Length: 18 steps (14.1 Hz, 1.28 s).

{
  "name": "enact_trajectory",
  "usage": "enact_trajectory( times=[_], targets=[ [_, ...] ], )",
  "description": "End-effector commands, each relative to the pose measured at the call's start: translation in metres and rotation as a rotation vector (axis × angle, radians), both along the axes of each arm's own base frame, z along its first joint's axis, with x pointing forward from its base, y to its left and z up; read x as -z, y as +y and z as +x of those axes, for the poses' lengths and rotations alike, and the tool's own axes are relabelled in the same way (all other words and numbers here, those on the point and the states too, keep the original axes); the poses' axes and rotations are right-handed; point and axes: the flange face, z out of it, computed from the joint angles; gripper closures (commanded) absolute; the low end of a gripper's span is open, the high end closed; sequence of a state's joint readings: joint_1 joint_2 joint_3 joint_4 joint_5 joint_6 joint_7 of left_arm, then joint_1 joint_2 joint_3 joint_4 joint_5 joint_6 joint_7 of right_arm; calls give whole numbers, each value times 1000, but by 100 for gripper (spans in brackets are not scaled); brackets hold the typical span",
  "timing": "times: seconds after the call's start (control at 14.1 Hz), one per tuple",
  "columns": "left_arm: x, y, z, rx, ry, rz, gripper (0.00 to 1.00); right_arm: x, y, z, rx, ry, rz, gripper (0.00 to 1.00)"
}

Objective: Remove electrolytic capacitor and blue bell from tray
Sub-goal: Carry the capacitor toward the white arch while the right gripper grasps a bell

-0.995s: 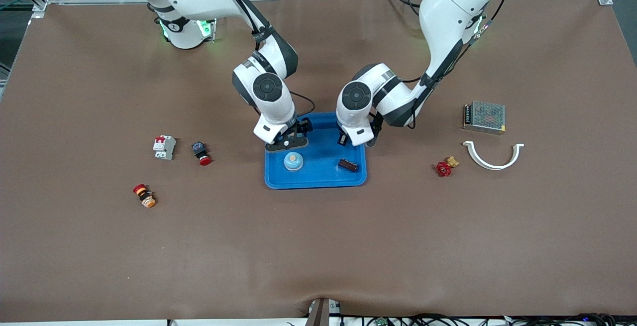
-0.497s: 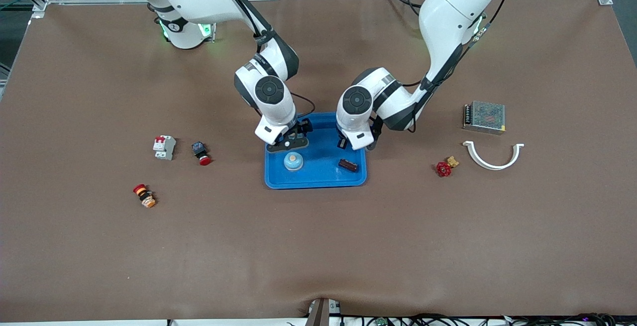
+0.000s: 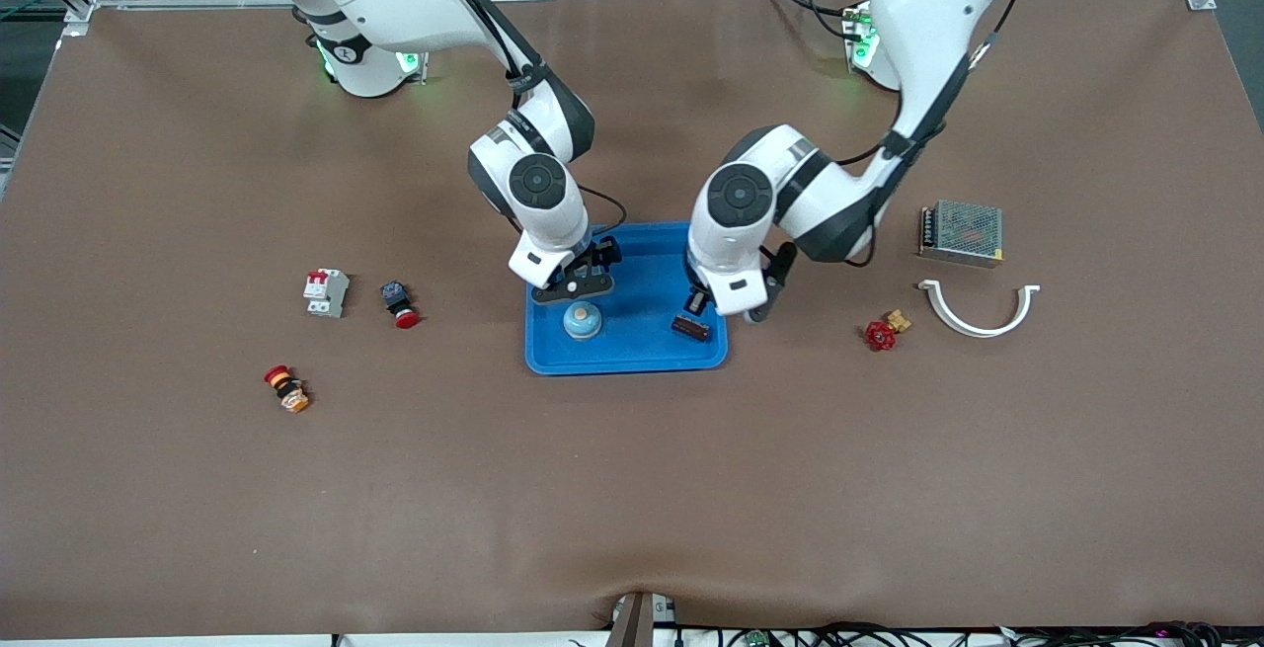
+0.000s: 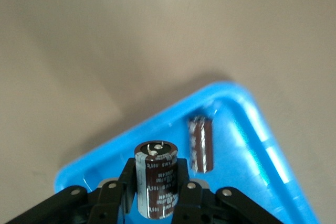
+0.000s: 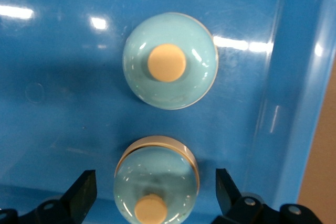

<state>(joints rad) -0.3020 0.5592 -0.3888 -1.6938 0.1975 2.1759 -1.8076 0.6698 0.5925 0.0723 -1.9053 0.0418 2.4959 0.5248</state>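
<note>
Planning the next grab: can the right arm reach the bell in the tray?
Probably yes. The right gripper hangs open over the blue tray above the bell, nothing between them. The left gripper is over the tray's other end, out of the way.

Glossy blue plastic tray (image 3: 632, 356), shiny-sleeved capacitor (image 4: 156, 184), smooth glossy bell (image 5: 170, 60), matt brown table cover (image 3: 632, 489).

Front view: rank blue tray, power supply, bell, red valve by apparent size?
1. blue tray
2. power supply
3. bell and red valve look about alike; the bell seems slightly bigger, but too close to rank.
</note>
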Motion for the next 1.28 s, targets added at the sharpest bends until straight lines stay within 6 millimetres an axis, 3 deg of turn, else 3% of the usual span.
enact_trajectory(
  times=[0.0, 0.36, 0.71, 0.92, 1.07, 1.21],
  targets=[
    [-23, 44, 23, 58, -3, 36, 100, 2, 5, -4, 14, -2, 5, 0],
    [-41, 146, 55, 208, 100, 93, 100, 3, 4, -5, 17, 5, -3, 0],
    [-25, 234, 71, 343, 187, 77, 100, 6, 1, -8, 17, 10, -8, 0],
    [-13, 287, 73, 428, 237, 134, 100, 5, 1, -7, 19, 9, -7, 26],
    [-5, 328, 75, 457, 260, 144, 100, 6, 1, -7, 20, 8, -6, 38],
    [2, 347, 76, 513, 280, 126, 100, 6, -1, -6, 22, 10, -8, 46]
  ],
)
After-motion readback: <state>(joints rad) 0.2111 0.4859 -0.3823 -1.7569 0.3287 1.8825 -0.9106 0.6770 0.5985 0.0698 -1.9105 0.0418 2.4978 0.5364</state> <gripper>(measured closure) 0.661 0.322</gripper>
